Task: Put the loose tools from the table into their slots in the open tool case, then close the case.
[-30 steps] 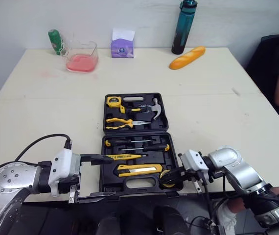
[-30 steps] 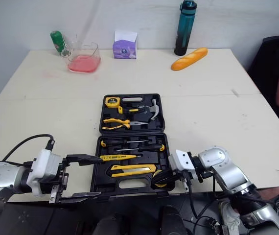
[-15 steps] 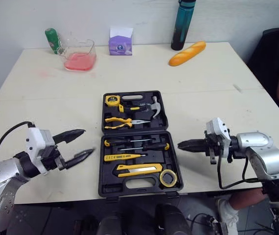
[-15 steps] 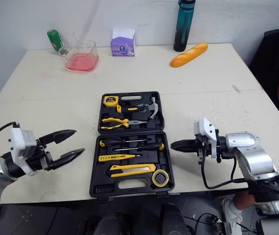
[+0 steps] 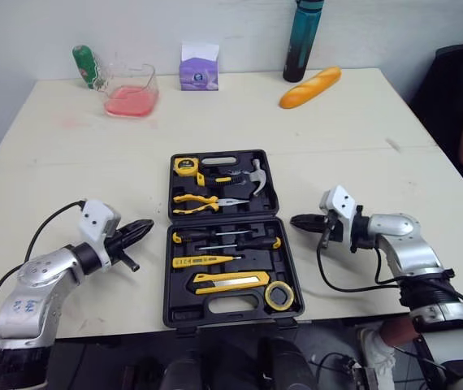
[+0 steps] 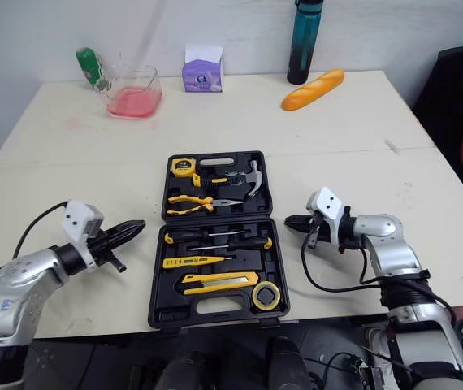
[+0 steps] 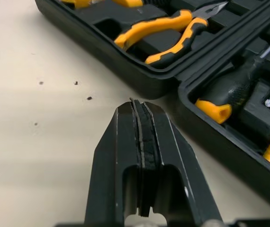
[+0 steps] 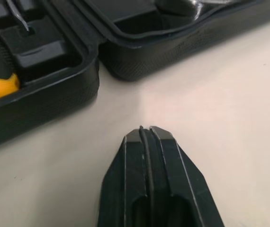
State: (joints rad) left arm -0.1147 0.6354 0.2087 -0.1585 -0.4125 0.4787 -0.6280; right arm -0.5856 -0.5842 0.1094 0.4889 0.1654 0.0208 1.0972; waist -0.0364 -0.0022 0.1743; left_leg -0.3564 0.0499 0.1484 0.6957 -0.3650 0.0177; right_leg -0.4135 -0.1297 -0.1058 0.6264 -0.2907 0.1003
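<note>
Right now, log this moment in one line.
case open, tools slotted | left pincer shut, empty | right pincer shut, empty | both beside case

The tool case point(image 8: 139, 64) is black plastic with a grainy matt skin. The table point(image 5: 361, 154) looks smooth and matt, and the pliers point(image 7: 156, 28) have glossy yellow grips.

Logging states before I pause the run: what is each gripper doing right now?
Left gripper: closed, holding nothing.
Right gripper: closed, holding nothing.
</note>
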